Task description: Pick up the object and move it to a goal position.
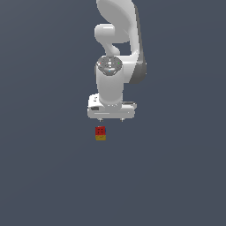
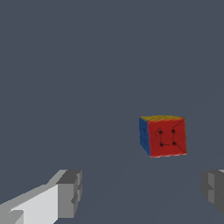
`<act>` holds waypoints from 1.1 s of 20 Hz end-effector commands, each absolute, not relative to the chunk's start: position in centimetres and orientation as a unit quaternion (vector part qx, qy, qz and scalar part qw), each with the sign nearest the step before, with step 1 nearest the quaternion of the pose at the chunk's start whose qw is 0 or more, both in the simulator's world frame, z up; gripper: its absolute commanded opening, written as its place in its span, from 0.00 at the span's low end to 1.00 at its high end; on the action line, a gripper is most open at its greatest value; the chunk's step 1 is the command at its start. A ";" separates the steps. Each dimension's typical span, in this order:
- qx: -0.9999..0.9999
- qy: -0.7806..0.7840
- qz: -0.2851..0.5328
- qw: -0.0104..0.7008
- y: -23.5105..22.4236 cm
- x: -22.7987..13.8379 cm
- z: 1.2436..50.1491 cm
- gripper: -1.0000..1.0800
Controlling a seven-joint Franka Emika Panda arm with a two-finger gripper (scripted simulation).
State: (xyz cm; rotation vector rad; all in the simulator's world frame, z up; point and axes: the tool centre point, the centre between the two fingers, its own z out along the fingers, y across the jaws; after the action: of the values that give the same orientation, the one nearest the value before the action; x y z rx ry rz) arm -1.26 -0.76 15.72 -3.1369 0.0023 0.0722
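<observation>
Wide apart, those jaws: the white two-fingered gripper [image 1: 111,119] hangs with its grey-padded fingers [image 2: 70,192] spread and nothing between them. Over on the wrist view, one grey pad sits at one side of the frame and the other pad peeks in at the opposite edge, with bare dark surface between the two.

And the object, a tiny boxy block with a red face carrying dark marks [image 1: 100,133], sits on the flat slate-grey floor [image 1: 44,176], just below the gripper in the exterior view and a touch toward that view's left of the gripper's middle. Not touching; there's a clear gap between the fingertips and the block's top. A yellow-orange band shows along the block's lower part from this angle.

Switch to the wrist camera and the block [image 2: 163,135] shows more: a red face with four dark dots joined by faint lines, a blue side next to it, and a yellow-orange face along its other edge. It lies beyond the line between the two pads, closer to the pad at the frame edge than to the white finger.

Above the gripper, the glossy white robot arm [image 1: 115,44] rises out of the frame.
</observation>
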 end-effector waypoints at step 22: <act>-1.000 0.013 -0.002 -0.004 -1.3 0.1 17.2 0.96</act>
State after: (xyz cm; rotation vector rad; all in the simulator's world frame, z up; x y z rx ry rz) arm 0.10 -1.26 17.36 -3.1506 0.0122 -0.0068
